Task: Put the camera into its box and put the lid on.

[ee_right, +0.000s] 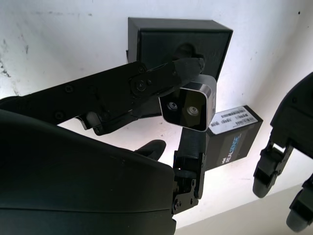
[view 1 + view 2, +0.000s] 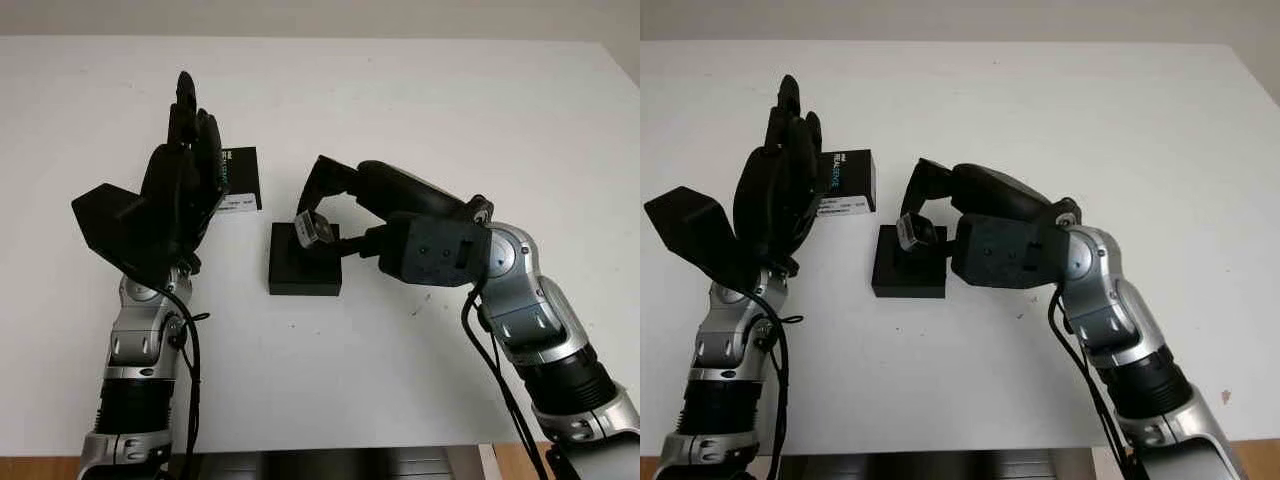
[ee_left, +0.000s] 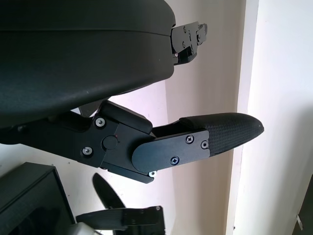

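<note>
A small silver camera (image 1: 188,105) with two lenses is held between the fingers of my right hand (image 2: 325,222), just above the open black box (image 2: 303,265) in the middle of the table. The camera (image 2: 313,230) hangs over the box's back half. The black lid (image 2: 238,178), printed with white and blue lettering and a white label, lies flat behind and to the left of the box. My left hand (image 2: 185,170) is raised upright at the left, open, partly covering the lid's left side.
The white table (image 2: 400,110) stretches wide behind and to the right of the box. Its front edge (image 2: 330,447) runs along the bottom of the eye views.
</note>
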### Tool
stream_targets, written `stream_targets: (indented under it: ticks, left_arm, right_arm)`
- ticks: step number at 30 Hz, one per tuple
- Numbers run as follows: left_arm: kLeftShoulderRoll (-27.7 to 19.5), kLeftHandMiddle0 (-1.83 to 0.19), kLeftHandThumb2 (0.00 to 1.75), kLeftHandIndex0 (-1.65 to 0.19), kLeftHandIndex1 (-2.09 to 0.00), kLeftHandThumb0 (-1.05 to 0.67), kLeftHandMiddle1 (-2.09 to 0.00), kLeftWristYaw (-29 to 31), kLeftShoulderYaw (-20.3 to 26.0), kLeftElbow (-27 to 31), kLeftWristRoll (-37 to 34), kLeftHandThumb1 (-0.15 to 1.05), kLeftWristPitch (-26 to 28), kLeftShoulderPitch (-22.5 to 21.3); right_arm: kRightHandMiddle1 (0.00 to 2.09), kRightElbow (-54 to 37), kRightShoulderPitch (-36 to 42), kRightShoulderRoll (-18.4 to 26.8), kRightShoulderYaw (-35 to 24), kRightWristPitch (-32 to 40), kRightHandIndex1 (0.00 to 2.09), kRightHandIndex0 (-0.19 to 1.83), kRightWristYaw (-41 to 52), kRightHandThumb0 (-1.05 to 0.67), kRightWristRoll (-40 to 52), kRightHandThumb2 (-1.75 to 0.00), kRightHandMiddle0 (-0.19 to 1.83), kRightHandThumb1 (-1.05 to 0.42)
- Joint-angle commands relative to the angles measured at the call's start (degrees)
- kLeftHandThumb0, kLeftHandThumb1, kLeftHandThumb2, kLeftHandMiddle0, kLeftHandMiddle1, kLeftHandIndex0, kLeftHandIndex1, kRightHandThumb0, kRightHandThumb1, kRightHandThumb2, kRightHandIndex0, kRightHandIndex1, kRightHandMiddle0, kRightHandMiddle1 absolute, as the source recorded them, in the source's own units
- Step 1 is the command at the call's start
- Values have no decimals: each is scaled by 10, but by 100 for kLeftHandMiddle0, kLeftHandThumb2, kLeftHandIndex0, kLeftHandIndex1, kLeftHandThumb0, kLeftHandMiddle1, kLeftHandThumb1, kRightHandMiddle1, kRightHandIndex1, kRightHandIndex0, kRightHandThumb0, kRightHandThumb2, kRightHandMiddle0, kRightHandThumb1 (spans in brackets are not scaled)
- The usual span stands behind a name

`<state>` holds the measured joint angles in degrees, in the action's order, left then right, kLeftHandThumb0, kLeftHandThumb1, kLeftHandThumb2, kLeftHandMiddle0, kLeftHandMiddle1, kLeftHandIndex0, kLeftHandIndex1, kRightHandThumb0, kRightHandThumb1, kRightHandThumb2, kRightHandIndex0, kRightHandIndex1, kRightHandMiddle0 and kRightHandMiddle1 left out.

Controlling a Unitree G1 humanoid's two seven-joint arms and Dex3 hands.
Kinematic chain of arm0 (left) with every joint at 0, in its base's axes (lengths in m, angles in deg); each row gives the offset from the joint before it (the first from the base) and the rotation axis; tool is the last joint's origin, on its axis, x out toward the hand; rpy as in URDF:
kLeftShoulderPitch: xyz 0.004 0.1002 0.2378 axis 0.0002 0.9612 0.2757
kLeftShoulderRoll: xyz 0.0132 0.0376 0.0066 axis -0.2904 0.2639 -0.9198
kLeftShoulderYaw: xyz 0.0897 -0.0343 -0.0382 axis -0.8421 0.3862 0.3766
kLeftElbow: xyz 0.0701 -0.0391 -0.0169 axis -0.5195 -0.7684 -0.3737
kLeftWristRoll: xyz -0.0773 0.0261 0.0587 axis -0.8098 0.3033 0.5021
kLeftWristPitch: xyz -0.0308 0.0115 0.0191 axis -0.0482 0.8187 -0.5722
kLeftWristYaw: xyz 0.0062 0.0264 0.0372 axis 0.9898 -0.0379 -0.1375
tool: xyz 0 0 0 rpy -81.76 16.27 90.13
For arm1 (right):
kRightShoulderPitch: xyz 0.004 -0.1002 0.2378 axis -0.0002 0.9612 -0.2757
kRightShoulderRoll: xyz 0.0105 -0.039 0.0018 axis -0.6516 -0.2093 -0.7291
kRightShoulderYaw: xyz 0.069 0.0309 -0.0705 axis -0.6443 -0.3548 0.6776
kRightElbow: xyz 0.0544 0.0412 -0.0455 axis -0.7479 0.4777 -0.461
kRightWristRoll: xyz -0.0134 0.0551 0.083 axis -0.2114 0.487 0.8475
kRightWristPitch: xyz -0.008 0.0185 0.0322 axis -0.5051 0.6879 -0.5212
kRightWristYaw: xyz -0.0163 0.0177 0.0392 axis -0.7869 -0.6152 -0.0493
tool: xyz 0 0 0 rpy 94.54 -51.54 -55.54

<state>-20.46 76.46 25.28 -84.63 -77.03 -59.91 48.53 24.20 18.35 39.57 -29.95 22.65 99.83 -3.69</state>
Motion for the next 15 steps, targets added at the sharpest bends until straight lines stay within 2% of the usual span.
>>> stream_targets:
  ticks: [1,5,10,15]
  left_arm:
    - [4,19,68,19,0,-79,0,-1,1,11,-1,105,-1,3]
    - [5,19,67,19,0,-79,0,-1,3,17,-7,105,2,5]
    - [2,19,66,19,0,-81,0,2,4,17,-8,105,-2,7]
    - [5,19,65,19,0,-81,0,3,8,17,-14,105,-4,7]
  right_arm:
    - [209,-19,13,-5,1,-1,56,14,-10,-35,-5,-30,47,-105]
    - [209,-29,29,-9,4,-4,62,11,-29,-36,-20,-28,56,-105]
    - [209,-46,49,-10,1,4,64,5,-38,-36,-33,-30,39,-105]
    - [209,-61,69,-12,-5,2,64,3,-50,-36,-34,-31,35,-105]
